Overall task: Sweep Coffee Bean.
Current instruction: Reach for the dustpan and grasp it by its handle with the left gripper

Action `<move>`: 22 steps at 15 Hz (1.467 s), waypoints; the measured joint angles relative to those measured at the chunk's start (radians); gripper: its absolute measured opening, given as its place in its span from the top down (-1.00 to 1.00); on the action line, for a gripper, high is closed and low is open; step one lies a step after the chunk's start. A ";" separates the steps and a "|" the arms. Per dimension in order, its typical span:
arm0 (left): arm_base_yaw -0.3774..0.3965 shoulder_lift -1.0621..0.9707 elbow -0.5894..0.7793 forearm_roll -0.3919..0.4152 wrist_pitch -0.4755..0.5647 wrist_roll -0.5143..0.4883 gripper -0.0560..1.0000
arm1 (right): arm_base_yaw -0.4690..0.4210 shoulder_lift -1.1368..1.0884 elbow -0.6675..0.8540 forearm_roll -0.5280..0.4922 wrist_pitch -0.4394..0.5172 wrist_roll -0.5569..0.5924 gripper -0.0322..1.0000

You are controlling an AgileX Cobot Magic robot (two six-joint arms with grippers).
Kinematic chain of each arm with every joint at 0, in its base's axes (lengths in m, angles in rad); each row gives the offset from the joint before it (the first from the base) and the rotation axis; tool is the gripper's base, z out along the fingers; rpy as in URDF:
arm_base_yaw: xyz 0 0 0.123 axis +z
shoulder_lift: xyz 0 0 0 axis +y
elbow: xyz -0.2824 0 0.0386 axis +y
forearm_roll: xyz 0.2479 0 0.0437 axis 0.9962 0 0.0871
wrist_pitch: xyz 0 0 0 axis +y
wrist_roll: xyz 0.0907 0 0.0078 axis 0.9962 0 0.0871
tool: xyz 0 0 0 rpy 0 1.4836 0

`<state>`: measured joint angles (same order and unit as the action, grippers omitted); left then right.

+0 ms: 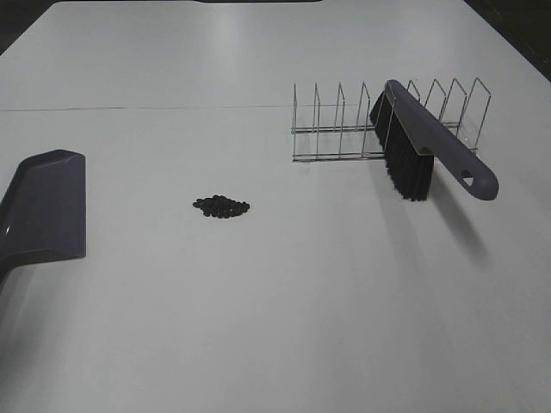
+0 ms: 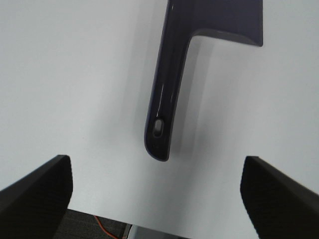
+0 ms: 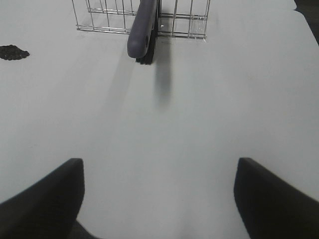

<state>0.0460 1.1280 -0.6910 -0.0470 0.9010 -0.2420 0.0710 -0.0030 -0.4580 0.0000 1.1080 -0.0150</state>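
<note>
A small cluster of dark coffee beans (image 1: 221,206) lies on the white table, left of centre; it also shows in the right wrist view (image 3: 13,52). A dark purple dustpan (image 1: 45,212) lies flat at the left edge, and its handle (image 2: 162,114) shows in the left wrist view. A purple brush (image 1: 430,151) with black bristles leans in a wire rack (image 1: 344,129); it also shows in the right wrist view (image 3: 142,32). My left gripper (image 2: 157,196) is open and empty, just behind the handle's end. My right gripper (image 3: 159,196) is open and empty, well short of the brush.
The wire rack (image 3: 184,20) stands at the back right of the table. A thin seam (image 1: 138,107) runs across the table behind the beans. The table's near edge (image 2: 114,219) shows under the left gripper.
</note>
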 joint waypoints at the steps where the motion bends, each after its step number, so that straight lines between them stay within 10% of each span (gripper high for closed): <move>1: 0.000 0.060 -0.017 0.000 -0.028 -0.001 -0.69 | 0.000 0.000 0.000 0.000 0.000 0.000 -0.46; 10: 0.000 0.644 -0.140 -0.056 -0.226 0.079 -0.69 | 0.000 0.000 0.000 0.000 0.000 0.000 -0.46; 22: 0.000 0.794 -0.165 -0.053 -0.393 0.091 -0.57 | 0.000 0.000 0.000 0.000 0.000 0.000 -0.46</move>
<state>0.0460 1.9220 -0.8560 -0.1000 0.5080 -0.1510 0.0710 -0.0030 -0.4580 0.0000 1.1080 -0.0150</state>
